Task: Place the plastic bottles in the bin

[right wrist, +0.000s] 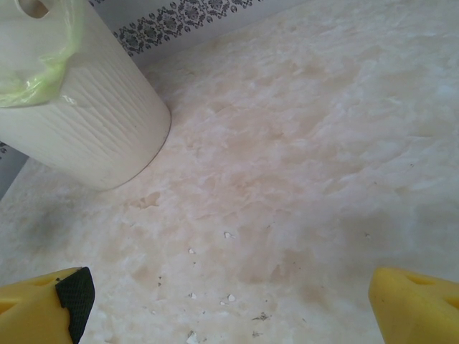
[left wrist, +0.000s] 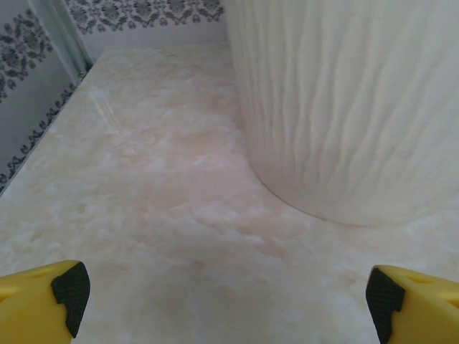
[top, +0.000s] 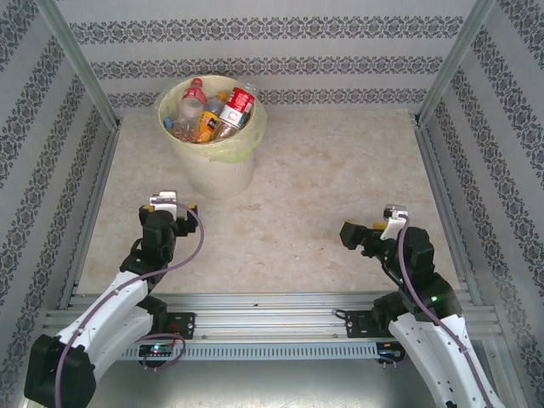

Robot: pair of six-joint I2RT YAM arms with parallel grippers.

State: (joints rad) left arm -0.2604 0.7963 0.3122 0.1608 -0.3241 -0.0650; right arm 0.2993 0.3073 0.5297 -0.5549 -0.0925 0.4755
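The table (top: 323,178), a pale marble-patterned surface, lay under the bin (top: 214,174) and extended mainly to the right of the bin and toward its near side. Patterned walls (top: 280,51) enclosed the area behind the bin and on both sides of it.

The bin was a round, cream-white, ribbed container. It stood upright on the table. A pale yellow bag (top: 255,132) lined the bin and was folded out over its rim.

The plastic bottles (top: 208,115) lay heaped inside the bin, level with its rim or just above it. A red-labelled bottle (top: 239,103) lay at the right of the heap. An orange-labelled bottle (top: 204,127) lay toward the near side of the bin.

The left gripper (top: 172,206) hung just on the near side of the bin, apart from its wall. Its yellow fingers (left wrist: 43,304) were spread wide and grasped nothing. In the left wrist view, the ribbed wall of the bin stood close ahead and to the right.

The right gripper (right wrist: 229,308) hung well to the right of the bin and nearer than it. Its fingers (right wrist: 416,308) were likewise released and empty.

Small specks (right wrist: 226,297) lay on the table between the right gripper and the bin.
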